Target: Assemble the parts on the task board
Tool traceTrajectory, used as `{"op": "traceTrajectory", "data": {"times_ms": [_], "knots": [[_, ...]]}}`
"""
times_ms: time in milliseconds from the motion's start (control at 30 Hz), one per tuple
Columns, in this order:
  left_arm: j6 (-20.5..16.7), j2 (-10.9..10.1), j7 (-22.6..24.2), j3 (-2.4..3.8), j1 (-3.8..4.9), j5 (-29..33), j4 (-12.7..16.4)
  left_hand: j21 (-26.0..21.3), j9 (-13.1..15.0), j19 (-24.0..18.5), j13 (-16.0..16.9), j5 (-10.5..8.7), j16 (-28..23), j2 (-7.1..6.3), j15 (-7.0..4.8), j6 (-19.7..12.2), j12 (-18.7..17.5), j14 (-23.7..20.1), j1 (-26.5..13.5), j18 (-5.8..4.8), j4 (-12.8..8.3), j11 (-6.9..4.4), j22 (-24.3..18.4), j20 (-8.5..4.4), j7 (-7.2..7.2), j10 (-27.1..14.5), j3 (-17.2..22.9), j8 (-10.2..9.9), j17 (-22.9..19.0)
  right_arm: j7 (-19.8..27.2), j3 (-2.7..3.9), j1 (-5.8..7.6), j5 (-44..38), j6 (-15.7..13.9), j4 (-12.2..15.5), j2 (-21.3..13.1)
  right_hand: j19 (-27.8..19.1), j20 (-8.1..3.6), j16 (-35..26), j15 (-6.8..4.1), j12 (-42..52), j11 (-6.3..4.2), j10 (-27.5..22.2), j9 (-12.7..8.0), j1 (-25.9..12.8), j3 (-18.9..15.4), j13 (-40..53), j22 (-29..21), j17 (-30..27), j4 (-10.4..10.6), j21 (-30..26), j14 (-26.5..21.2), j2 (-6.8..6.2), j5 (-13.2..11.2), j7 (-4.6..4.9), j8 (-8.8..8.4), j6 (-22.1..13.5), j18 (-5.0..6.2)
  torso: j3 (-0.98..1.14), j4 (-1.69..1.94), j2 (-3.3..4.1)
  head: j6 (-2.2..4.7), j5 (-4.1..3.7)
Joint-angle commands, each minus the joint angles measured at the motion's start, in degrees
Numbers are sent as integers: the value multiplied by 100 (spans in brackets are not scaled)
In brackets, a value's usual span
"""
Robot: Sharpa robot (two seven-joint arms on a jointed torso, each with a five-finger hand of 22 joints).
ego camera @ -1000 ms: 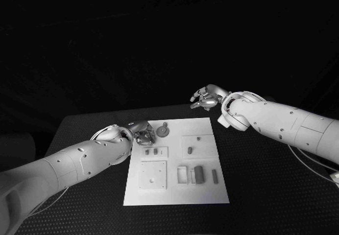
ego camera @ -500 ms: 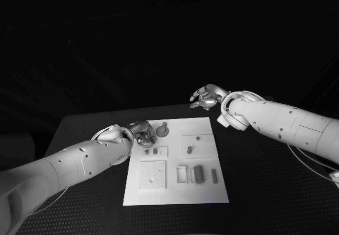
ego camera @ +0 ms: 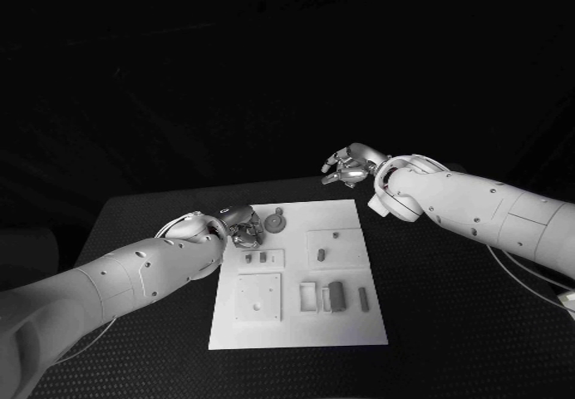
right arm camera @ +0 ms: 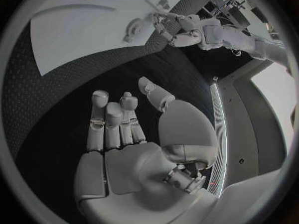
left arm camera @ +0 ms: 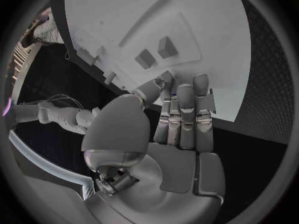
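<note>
The white task board point(ego camera: 300, 328) lies in the middle of the black table. Grey parts sit on it: a round part point(ego camera: 277, 221) at the far left, two small pegs point(ego camera: 255, 258), and several upright blocks point(ego camera: 336, 294) nearer me. My left hand point(ego camera: 243, 227) hovers at the board's far left corner, beside the round part. Its fingers point(left arm camera: 185, 109) lie straight and side by side over the board's edge, the thumb is close to them, and nothing shows between them. My right hand point(ego camera: 351, 166) hangs beyond the far right corner, fingers point(right arm camera: 112, 122) together and thumb apart, holding nothing.
Black matting point(ego camera: 455, 283) surrounds the board on all sides. In the right wrist view the board point(right arm camera: 81, 35) and my left hand point(right arm camera: 181, 27) are visible across the table. A cable point(ego camera: 528, 278) trails under the right arm.
</note>
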Motion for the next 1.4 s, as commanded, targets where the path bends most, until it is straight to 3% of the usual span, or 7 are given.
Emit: {"op": "traceTrajectory", "data": {"times_ms": [33, 567, 933, 1400], "knots": [[311, 21, -57, -43, -72, -26, 6, 12, -16, -62, -6, 5, 23, 61, -4, -33, -14, -44, -27, 198, 14, 28, 138, -7, 45, -26, 8, -34, -9, 49, 3, 0, -10, 56, 3, 0, -19, 4, -16, 5, 12, 189, -595, -8, -6, 13, -6, 87, -2, 2, -29, -26, 42, 33, 278, -37, 531, 91, -1, 0, 1, 1, -3], [88, -30, 63, -44, -73, 231, 10, 35, -67, -99, 12, -24, 71, -83, 36, -365, -19, -90, -61, 224, 16, 70, 138, 30, 185, -148, -87, -199, -16, 51, 3, 0, -10, 65, -7, 4, -19, 4, -17, 5, 13, 189, -595, -8, -7, 11, -7, 87, -2, 2, -30, -26, 40, 33, 279, -39, 530, 91, -1, 2, 1, -11, -11], [-38, -48, 49, -44, -78, 325, 3, 42, -145, -107, 68, -27, 94, -145, 60, -810, -17, -106, -47, 246, 16, 95, 132, 54, 288, -241, -130, -402, -32, 49, 3, 0, -10, 80, -6, 4, -19, 4, -18, 6, 13, 190, -595, -9, -8, 11, -8, 87, -3, 3, -30, -26, 40, 33, 279, -40, 529, 91, -2, 1, 1, -5, 1], [-44, -119, 2, -43, -78, 325, -48, 39, -138, -112, 93, -26, 99, -167, 73, -826, -22, -113, -38, 256, 15, 109, 131, 65, 323, -292, -135, -390, -40, 52, 2, 0, -6, 71, -17, -13, -21, 5, -22, 15, 12, 203, -598, -25, -7, 9, -15, 86, -5, 1, -34, -29, 31, 34, 297, -81, 461, 91, -1, -1, 2, -1, 1]]}}
